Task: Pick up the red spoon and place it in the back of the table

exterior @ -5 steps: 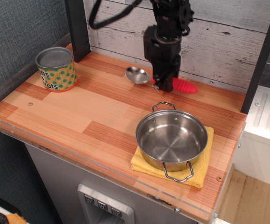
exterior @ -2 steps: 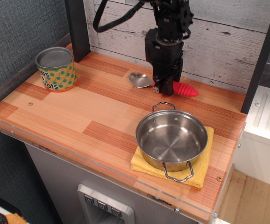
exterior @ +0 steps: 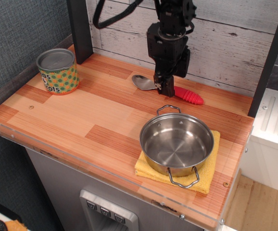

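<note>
The red spoon lies flat on the table [exterior: 81, 120] near the back wall. Its silver bowl [exterior: 143, 82] points left and its red ribbed handle [exterior: 189, 95] points right. My gripper [exterior: 165, 88] hangs straight down over the spoon's neck, between bowl and handle. The fingers stand wide apart on either side of the neck and seem to have let it go. The black fingers hide the neck itself.
A steel pot [exterior: 176, 142] sits on a yellow cloth [exterior: 207, 179] at the front right. A green-and-orange dotted can [exterior: 57, 71] stands at the back left. A dark post [exterior: 79, 29] stands at the back left corner, and the plank wall [exterior: 225, 43] is just behind the spoon.
The spoon was held tilted above the wood and has come down to lie flat. The gripper has risen a little, while the handle settled lower.
</note>
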### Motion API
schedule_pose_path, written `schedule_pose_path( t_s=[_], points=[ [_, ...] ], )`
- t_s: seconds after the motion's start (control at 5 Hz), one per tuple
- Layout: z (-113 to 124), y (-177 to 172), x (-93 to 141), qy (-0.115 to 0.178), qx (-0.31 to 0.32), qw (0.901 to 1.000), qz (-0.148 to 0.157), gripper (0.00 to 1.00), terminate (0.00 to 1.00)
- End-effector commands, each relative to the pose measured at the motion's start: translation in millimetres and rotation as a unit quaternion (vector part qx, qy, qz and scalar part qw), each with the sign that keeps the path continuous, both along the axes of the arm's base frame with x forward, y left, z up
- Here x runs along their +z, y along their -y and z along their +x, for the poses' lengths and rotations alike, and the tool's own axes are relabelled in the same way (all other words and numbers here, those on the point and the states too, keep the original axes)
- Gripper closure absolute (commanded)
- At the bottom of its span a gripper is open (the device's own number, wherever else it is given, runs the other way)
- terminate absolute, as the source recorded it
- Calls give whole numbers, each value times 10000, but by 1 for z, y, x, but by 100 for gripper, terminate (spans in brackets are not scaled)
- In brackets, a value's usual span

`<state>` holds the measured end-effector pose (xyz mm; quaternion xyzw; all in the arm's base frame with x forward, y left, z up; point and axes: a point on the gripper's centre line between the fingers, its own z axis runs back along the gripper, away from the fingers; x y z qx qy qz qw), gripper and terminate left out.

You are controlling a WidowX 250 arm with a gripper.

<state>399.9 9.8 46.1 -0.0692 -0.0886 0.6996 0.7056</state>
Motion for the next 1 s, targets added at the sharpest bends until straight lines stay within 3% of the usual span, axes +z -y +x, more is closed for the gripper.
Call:
schedule_pose_path(
  t_s=[0.0,0.2,0.4,0.6,0.8],
  points=[
    [-21,-11,68,236,-131,9990,352,0,0],
    [-44,-20,87,-90,-781,9942,738,0,0],
    [-62,-37,100,-419,-1342,9861,880,0,0],
    [-71,-55,113,-735,-2487,9582,1205,0,0],
    [-81,-83,117,-732,-3457,9276,1212,0,0]
  ],
)
